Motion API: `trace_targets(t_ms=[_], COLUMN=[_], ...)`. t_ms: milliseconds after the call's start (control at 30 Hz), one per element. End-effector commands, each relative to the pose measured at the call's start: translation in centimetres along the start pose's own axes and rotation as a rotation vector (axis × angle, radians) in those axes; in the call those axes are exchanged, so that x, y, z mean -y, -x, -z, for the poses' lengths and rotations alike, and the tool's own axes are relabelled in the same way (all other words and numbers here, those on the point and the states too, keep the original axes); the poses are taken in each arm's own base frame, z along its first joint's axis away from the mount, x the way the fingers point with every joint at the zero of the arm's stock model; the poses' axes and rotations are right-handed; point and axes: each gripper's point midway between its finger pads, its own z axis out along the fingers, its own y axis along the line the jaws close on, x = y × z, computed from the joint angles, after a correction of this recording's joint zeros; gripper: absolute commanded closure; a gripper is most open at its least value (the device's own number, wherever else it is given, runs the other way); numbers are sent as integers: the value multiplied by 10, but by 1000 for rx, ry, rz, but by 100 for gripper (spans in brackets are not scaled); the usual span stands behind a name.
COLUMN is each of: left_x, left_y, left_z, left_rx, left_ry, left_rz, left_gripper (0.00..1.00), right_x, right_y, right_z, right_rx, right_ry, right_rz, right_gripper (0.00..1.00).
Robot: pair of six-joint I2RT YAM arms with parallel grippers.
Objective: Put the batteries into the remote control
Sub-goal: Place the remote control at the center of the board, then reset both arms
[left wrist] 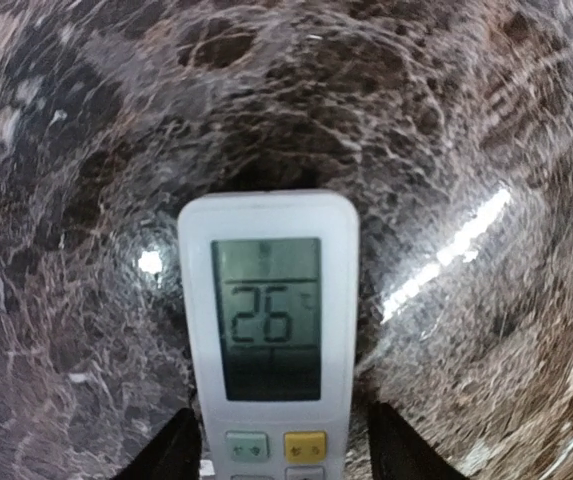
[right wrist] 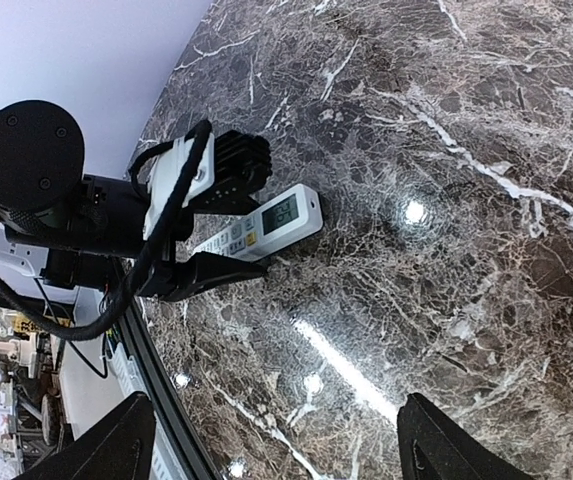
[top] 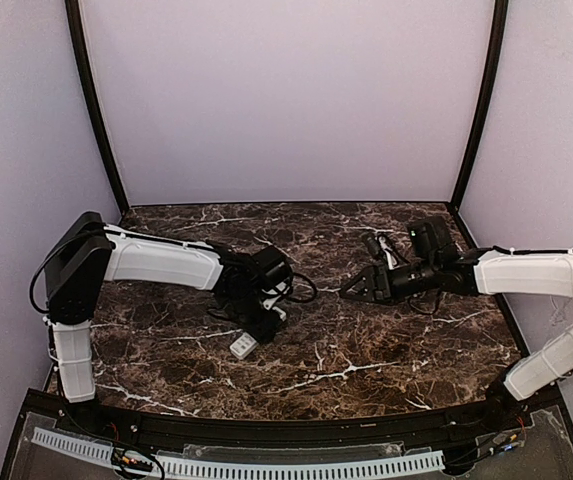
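Nearest my bases, the remote sticks out of my left gripper on the dark marble table. From above, its long axis runs on a diagonal, from far-right down to near-left. The free end points at the near edge and a little toward my left. That free end carries the buttons; the other end carries the display, which is lit and reads 26. The face is turned up toward my left wrist camera, so I look straight down on it. Just behind the display, toward my wrist, sit two buttons, a pale one and a yellow one. From above, the middle of the body is hidden under my wrist.

My left fingers stand on either long side of the remote, opening away from its edges and letting it go there. My right wrist view shows the same release from the side, with the display end poking out past the dark fingers. The remote rests on the table.

Farther back and well to the right, my right gripper hovers over bare marble. It points left toward the remote, well apart from it. Its jaws are spread wide with nothing between them.

Beyond both arms the table runs to a plain lilac wall.
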Motion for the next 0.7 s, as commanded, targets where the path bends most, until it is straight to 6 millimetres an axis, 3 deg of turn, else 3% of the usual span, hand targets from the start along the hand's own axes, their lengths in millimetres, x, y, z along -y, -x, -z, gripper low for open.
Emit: trace_targets(t_ms=[0, 167, 267, 367, 400, 433, 467, 500, 533, 567, 600, 633, 667], left_x=[1, 3, -2, -23, -28, -37, -49, -55, -69, -73, -90, -96, -111], left_y=[4, 29, 41, 49, 47, 49, 44, 48, 37, 36, 23, 22, 7], left_z=[12, 48, 68, 99, 101, 119, 117, 137, 132, 150, 143, 158, 150], left_rx=[1, 106, 165, 261, 281, 334, 348, 419, 409, 463, 452, 505, 494], left_ry=[-22, -38, -59, -67, -67, -76, -74, -93, -97, -135, -126, -145, -133], left_rz=[-1, -2, 21, 79, 97, 125, 157, 194, 239, 278, 333, 368, 418], left_gripper=[31, 5, 1, 1, 1, 1, 1, 2, 1, 1, 1, 1, 1], right_x=[-12, -19, -23, -24, -24, -23, -22, -21, -20, -18, -16, -12, -7], right_y=[15, 25, 33, 40, 41, 42, 44, 44, 45, 45, 44, 42, 40], right_z=[12, 25, 38, 50, 54, 58, 63, 67, 71, 75, 78, 81, 82], right_rx=[37, 70, 103, 131, 140, 149, 160, 170, 181, 191, 198, 204, 209], right_ry=[-1, -8, -14, -35, -40, -48, -57, -62, -67, -72, -76, -85, -96], right_rz=[55, 90, 107, 119, 124, 128, 130, 131, 130, 128, 124, 118, 112], right_gripper=[17, 13, 5, 3, 3, 2, 2, 2, 2, 1, 1, 2, 1])
